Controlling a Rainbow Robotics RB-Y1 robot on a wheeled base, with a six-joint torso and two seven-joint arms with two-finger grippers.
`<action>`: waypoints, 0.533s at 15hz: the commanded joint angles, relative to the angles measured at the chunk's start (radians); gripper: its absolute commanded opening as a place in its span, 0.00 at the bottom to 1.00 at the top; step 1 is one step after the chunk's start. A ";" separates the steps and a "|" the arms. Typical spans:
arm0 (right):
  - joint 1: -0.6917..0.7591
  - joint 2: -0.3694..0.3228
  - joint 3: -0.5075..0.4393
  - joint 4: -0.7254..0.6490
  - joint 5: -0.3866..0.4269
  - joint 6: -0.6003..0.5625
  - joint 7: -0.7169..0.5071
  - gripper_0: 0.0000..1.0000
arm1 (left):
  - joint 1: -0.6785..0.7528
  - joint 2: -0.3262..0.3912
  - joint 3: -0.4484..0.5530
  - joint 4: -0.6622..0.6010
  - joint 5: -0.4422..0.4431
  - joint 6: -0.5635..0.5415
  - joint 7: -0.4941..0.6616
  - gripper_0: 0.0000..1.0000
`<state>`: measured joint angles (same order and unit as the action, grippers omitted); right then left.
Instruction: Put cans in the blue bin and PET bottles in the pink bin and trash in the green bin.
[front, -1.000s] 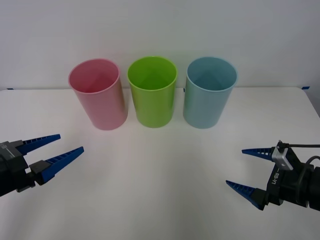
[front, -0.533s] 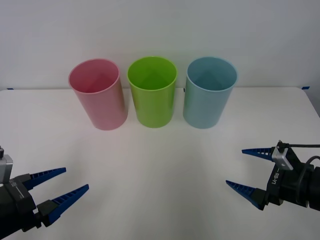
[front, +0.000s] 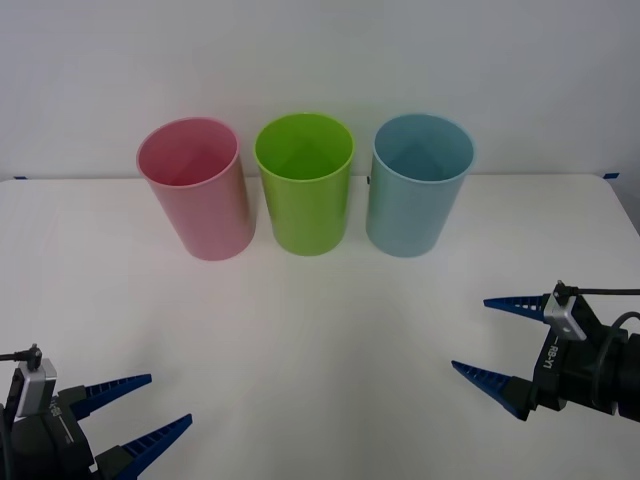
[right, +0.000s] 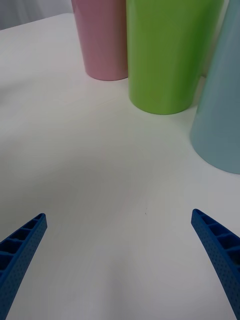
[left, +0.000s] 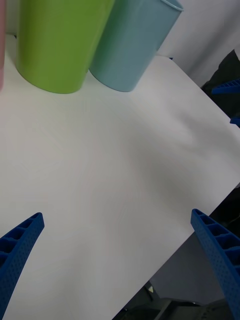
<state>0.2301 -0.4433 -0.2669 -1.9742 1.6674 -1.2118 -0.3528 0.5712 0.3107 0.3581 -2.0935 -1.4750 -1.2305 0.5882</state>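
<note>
Waiting low at the tabletop's near corners, left gripper and right gripper gape wide, empty. Pink bin, green bin, blue bin stand in a far row; sorting seems finished or needs an item.

The left gripper sits low over the near left corner of the table, its blue ribbed fingers spread apart and pointing forward and toward the table's middle; its black wrist block lies at the table's near edge; the right gripper hovers over the near right part of the table, fingers wide apart, pointing leftward across the table; its black wrist carries a small grey clip and a cable.
</note>
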 joint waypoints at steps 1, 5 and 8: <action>0.000 0.000 0.000 0.000 0.000 0.000 0.000 1.00 | 0.001 -0.001 -0.010 0.013 0.009 0.005 -0.013 1.00; 0.000 0.000 0.000 0.000 0.000 0.000 0.000 1.00 | 0.018 -0.001 -0.013 0.013 0.007 0.006 -0.019 1.00; 0.000 0.000 0.000 0.000 0.000 0.000 0.000 1.00 | 0.022 -0.001 -0.008 0.013 0.007 0.006 -0.018 1.00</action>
<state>0.2301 -0.4433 -0.2669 -1.9742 1.6674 -1.2118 -0.3528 0.5934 0.3098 0.3491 -2.0801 -1.4678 -1.2245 0.5703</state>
